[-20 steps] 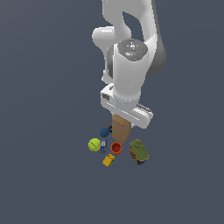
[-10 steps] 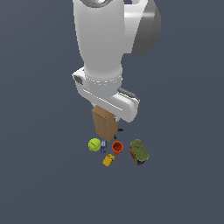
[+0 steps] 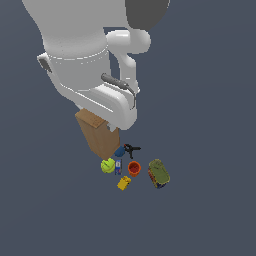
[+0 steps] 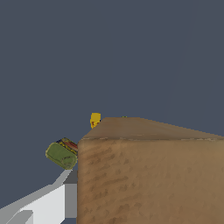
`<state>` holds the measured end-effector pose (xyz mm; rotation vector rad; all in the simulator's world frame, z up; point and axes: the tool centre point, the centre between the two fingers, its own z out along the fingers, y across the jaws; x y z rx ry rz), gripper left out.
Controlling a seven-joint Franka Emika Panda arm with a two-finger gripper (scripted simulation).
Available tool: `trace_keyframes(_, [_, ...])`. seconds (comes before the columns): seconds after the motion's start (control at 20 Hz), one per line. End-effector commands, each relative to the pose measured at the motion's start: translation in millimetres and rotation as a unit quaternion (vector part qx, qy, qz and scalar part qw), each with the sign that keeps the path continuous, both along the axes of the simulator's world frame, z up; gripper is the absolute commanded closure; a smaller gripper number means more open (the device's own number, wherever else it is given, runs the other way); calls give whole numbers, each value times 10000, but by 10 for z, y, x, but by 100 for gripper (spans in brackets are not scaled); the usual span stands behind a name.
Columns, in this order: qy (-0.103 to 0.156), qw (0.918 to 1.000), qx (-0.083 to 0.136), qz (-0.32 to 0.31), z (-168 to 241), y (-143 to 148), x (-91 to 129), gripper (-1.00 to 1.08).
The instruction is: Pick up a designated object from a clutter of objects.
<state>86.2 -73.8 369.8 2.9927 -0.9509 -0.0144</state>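
Note:
The tan-brown box (image 3: 97,132) hangs tilted under the arm's white hand (image 3: 110,102), above and to the exterior view's left of the clutter. My gripper (image 3: 106,125) is shut on it; the hand hides all but one fingertip in the exterior view. In the wrist view the box (image 4: 148,175) fills the lower part, with one grey finger (image 4: 72,199) against its side. On the floor lie a yellow-green ball (image 3: 108,165), small blue can (image 3: 118,167), blue ball (image 3: 120,151), black clamp (image 3: 131,148), orange cup (image 3: 134,168), yellow block (image 3: 124,183) and green oblong can (image 3: 158,173).
The floor is plain dark grey. The wrist view also shows the green can (image 4: 62,154) and the yellow block (image 4: 95,119) beyond the box's edge. The arm's large white body (image 3: 75,45) fills the upper part of the exterior view.
The arm has swung toward the exterior view's left and closer to the camera, carrying the box up and away from the clutter. The small items have stayed in place.

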Motion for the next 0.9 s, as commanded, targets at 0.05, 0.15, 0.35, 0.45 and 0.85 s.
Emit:
trace_keyframes(0.05, [-46, 10000, -5, 4, 255, -150, 84, 108])
trace_keyframes(0.15, [-46, 10000, -5, 4, 358, -226, 124, 108])
trace_keyframes(0.35, [-46, 10000, -8, 4, 535, -358, 197, 108])
trace_keyframes(0.45, [-46, 10000, -8, 4, 603, -409, 226, 108])
trace_keyframes(0.85, [-46, 10000, -8, 2, 770, -534, 301, 108])
